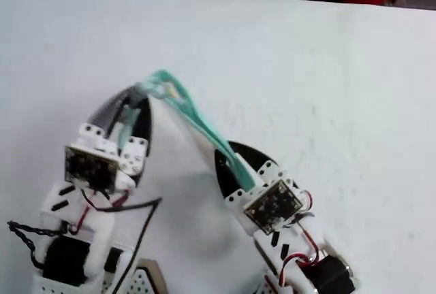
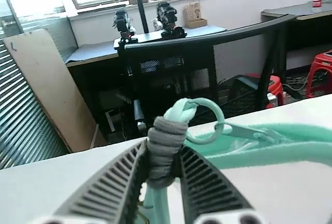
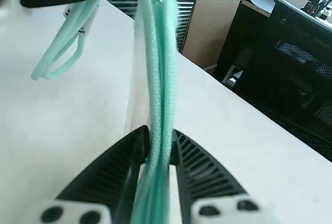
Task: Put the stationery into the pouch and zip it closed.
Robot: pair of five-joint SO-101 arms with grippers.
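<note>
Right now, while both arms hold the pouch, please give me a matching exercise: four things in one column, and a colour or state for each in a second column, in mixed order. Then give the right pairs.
Things
1. left gripper
2. right gripper
3. ring
4. table

Colours and states
a. white
b. shut on the green edge of the pouch
c. shut on the grey tab
d. mint green, beside the grey tab

Pairs: 1-c, 2-b, 3-d, 4-a

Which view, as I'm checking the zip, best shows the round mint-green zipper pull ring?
Left wrist view: the round mint-green pull ring shows clearly, near the left gripper. In the high and right wrist views it blends into the mint-green fabric pouch.
</note>
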